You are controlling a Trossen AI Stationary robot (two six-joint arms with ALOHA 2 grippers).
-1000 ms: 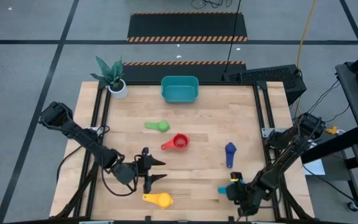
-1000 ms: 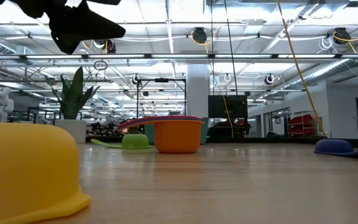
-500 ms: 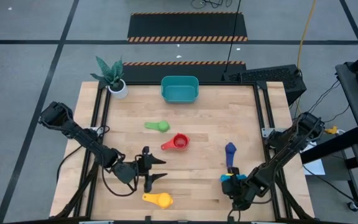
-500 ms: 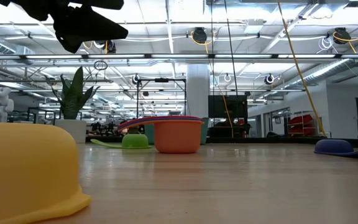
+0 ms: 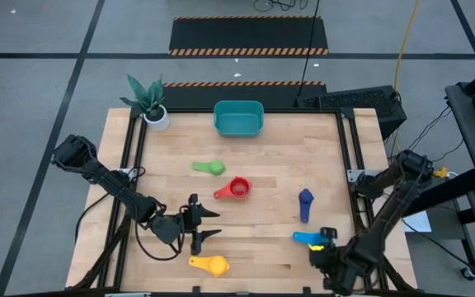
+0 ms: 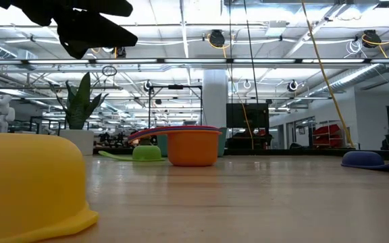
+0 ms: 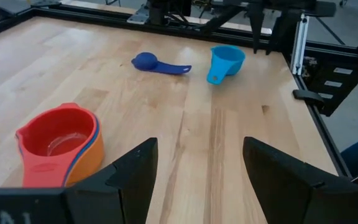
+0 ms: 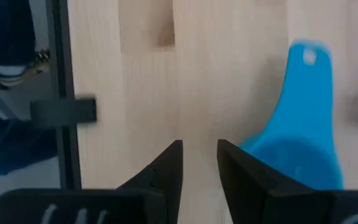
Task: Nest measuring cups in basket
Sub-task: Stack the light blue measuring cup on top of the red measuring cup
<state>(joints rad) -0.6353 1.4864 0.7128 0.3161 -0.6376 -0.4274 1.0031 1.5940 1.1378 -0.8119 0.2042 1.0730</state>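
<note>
Measuring cups [image 5: 238, 189] of smooth plastic lie on grained wood; right tool [image 5: 326, 247] released, seemingly empty; left tool [image 5: 207, 225] parted.

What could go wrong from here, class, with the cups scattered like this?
1. The light blue plastic measuring cup lies free near the table's right edge, beside the right gripper; a nudge might push it off.
2. The teal plastic basket sits far across the table, so each carry is long and a weakly held cup could drop.
</note>
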